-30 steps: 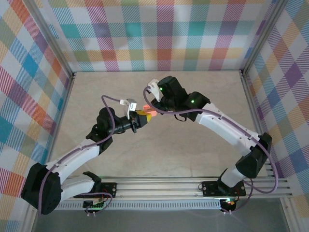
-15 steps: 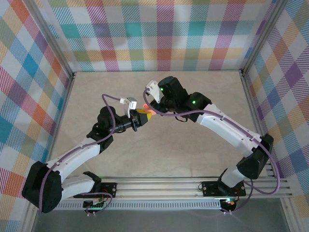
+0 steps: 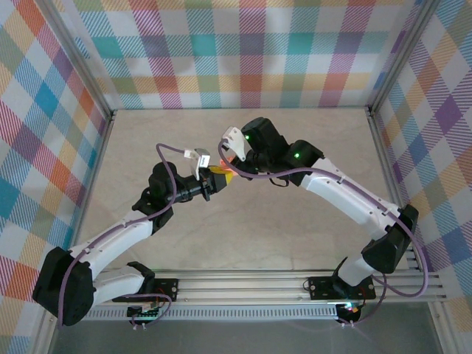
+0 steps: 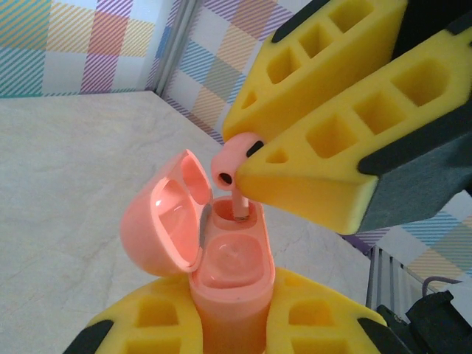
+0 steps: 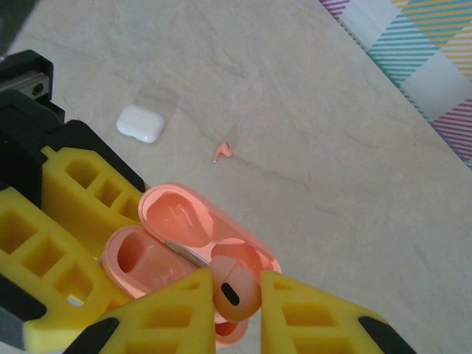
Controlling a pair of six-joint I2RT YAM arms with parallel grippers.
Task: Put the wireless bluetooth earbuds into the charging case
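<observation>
My left gripper is shut on the pinkish-orange charging case, holding it upright above the table with its lid swung open. My right gripper is shut on a pinkish-orange earbud directly over the case. In the left wrist view the earbud has its stem tip down inside the case's far socket, while the near socket is empty. From the top, the two grippers meet mid-table around the case. A second pinkish-orange earbud lies loose on the table.
A closed white case lies on the marble tabletop beyond the loose earbud. Checked walls with metal posts enclose the table on three sides. The arms' base rail runs along the near edge.
The right gripper has shifted slightly closer to the case with the earbud. The left arm has stayed almost still, holding the case.
</observation>
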